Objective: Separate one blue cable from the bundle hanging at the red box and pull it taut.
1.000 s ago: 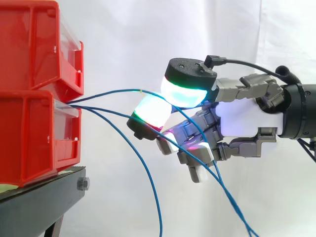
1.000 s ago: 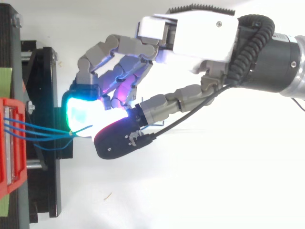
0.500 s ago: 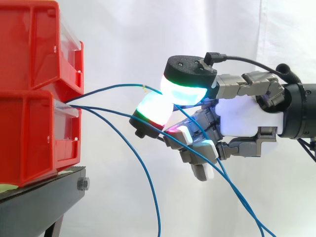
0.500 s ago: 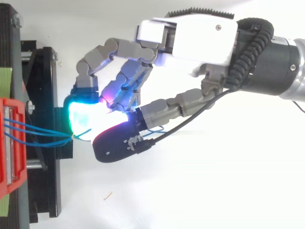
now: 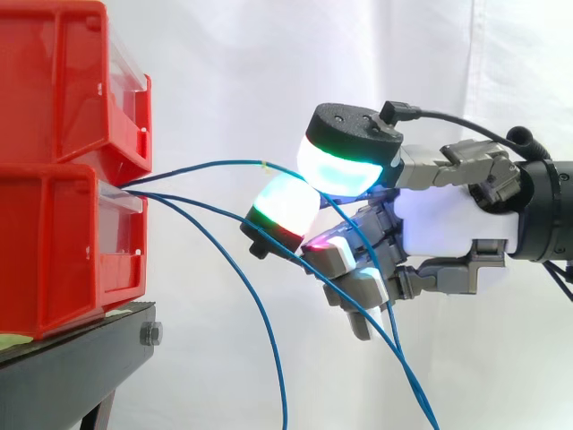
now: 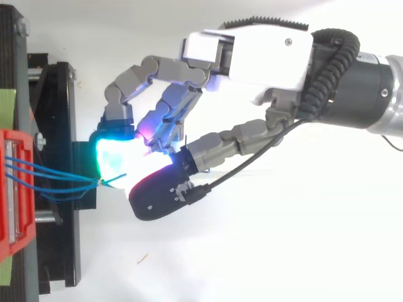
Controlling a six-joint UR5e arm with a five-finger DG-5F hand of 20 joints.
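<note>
Blue cable (image 5: 208, 165) pinched between pads (image 5: 340, 170), hand (image 5: 452, 219) held level

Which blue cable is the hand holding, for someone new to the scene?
Start at the stacked red bins, where blue cables come out. The top cable arcs nearly level into the hand's glowing pads; the rest droop downward.

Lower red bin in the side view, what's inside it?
Blue cables come out at the top front of the lower red bin. Its red wall covers the interior, so their ends and anything else inside cannot be seen.
</note>
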